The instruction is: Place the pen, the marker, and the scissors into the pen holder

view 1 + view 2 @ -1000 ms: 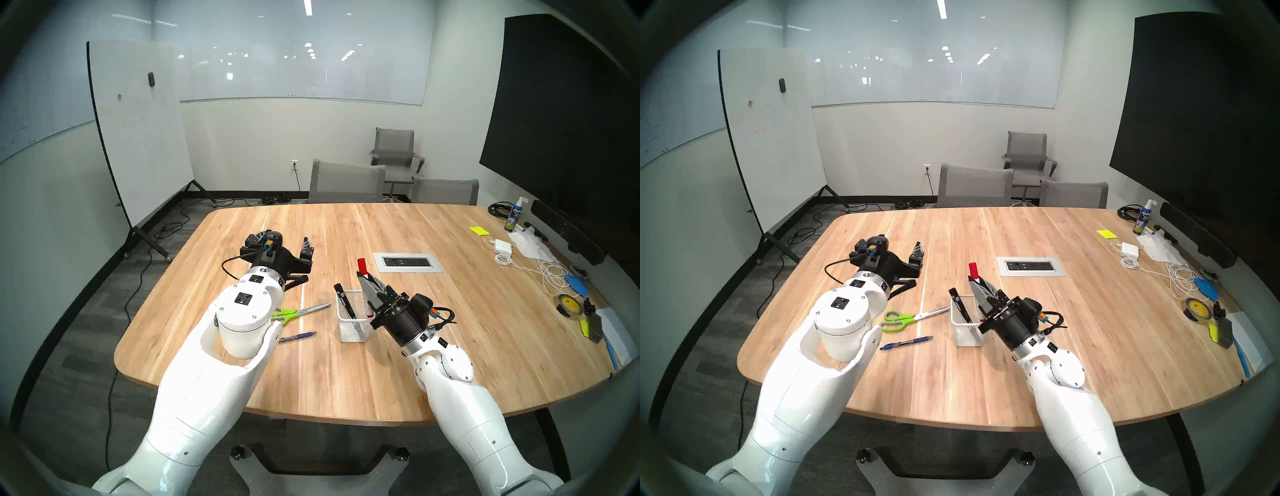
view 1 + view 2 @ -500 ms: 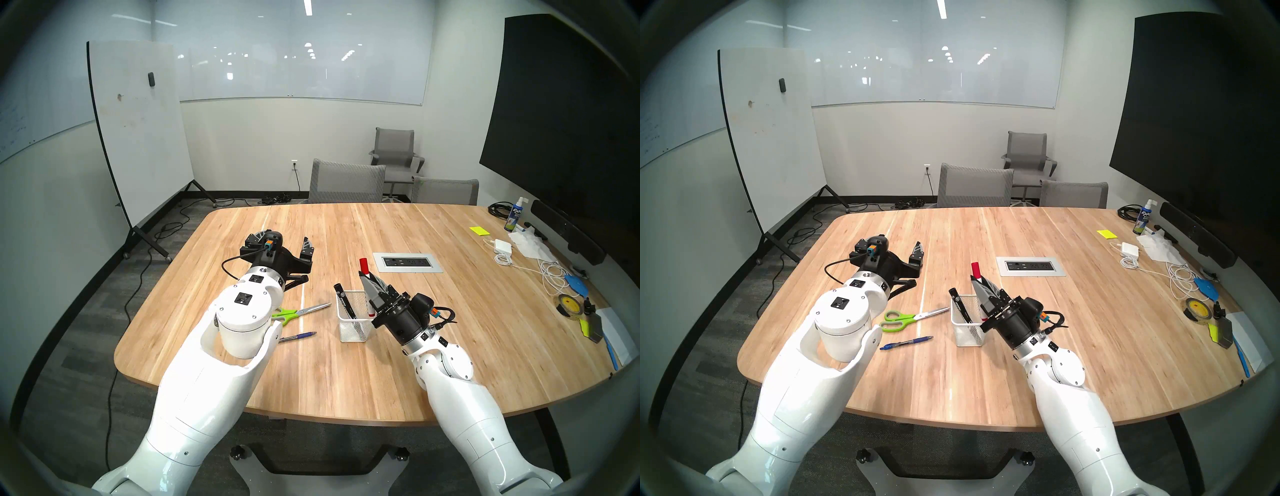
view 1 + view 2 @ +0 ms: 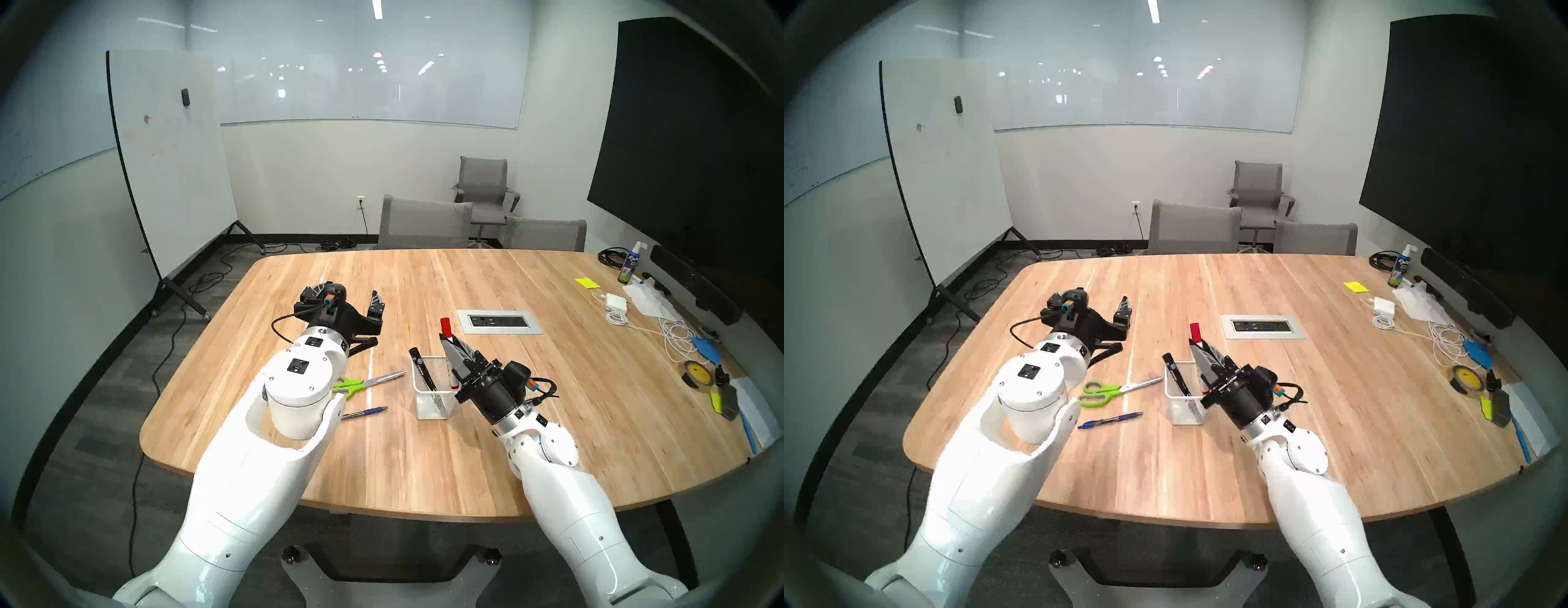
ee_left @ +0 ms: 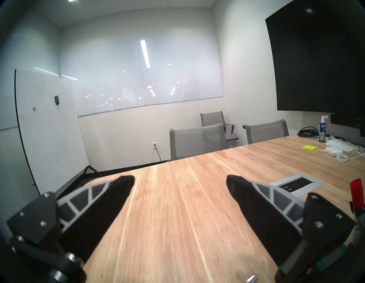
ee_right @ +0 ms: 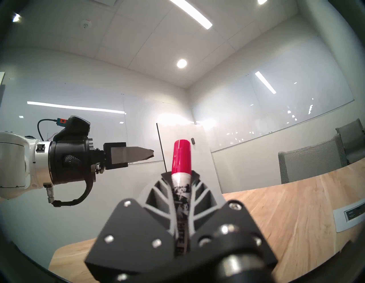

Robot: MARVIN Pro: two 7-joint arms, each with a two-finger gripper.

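Head stereo left: the white red-capped marker (image 3: 445, 329) is clamped by the right gripper (image 3: 450, 346) above the pen holder (image 3: 432, 388), where a black marker (image 3: 422, 368) is seen. The left gripper (image 4: 180, 182) is spread wide, empty. Scissors (image 3: 369, 382) and pen (image 3: 368, 412) lie on the table (image 3: 424, 458).

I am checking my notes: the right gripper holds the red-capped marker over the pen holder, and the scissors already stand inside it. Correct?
Not quite. The scissors lie flat on the table, left of the pen holder, as the head views show. The right gripper does hold the red-capped marker.
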